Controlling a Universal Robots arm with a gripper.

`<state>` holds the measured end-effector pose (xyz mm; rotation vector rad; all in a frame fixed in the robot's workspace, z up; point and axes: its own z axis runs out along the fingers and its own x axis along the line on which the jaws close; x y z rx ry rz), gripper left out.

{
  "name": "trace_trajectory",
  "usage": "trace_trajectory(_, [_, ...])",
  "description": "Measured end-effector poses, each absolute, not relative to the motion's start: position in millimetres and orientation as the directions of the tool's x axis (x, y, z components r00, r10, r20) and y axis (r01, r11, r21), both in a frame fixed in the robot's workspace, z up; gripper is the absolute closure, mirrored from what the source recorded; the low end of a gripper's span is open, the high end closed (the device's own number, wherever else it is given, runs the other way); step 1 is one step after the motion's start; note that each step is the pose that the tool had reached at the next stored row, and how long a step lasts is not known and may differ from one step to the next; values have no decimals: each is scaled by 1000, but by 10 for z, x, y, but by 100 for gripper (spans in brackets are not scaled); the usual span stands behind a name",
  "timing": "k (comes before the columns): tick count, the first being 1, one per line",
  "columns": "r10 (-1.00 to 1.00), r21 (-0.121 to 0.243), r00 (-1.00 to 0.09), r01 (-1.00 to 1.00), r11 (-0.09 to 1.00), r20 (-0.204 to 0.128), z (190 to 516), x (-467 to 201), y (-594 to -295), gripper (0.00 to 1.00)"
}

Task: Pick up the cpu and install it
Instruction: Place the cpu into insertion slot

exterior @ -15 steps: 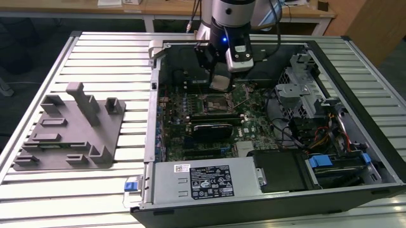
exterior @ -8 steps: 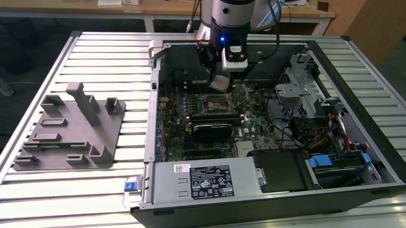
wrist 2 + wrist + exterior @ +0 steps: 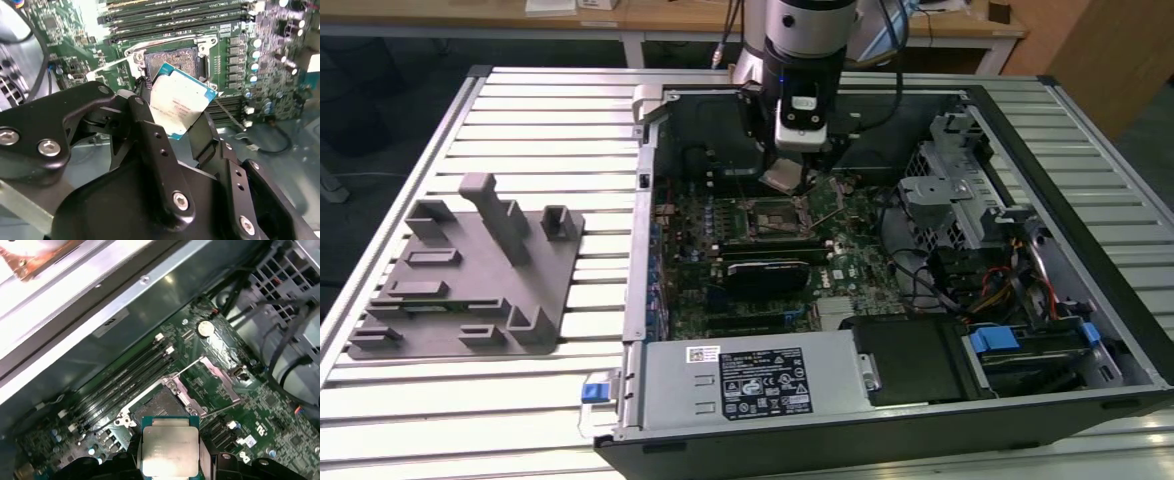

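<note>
Over the green board (image 3: pixel 272 415), close to the open socket (image 3: pixel 172 57), the end effector (image 3: pixel 175 114) is clamped on the cpu (image 3: pixel 179 97), with a finger (image 3: pixel 150 135) on each side. The board lies inside the open computer case (image 3: pixel 1067 180), near the middle of the bench in the exterior view.

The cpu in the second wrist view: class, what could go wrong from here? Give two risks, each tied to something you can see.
1. The cpu, clamped in the gripper, looks turned out of line with the open socket below it; lowered like this, it could seat askew and harm the socket.
2. The gripper holds the cpu by its edges, so it might slip and fall onto the motherboard.
</note>
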<state>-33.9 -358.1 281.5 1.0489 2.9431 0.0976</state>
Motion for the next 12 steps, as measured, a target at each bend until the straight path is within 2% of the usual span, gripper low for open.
trace_trajectory(12, [786, 64, -619, 784, 617, 6, 2808, -338, -3580, 46])
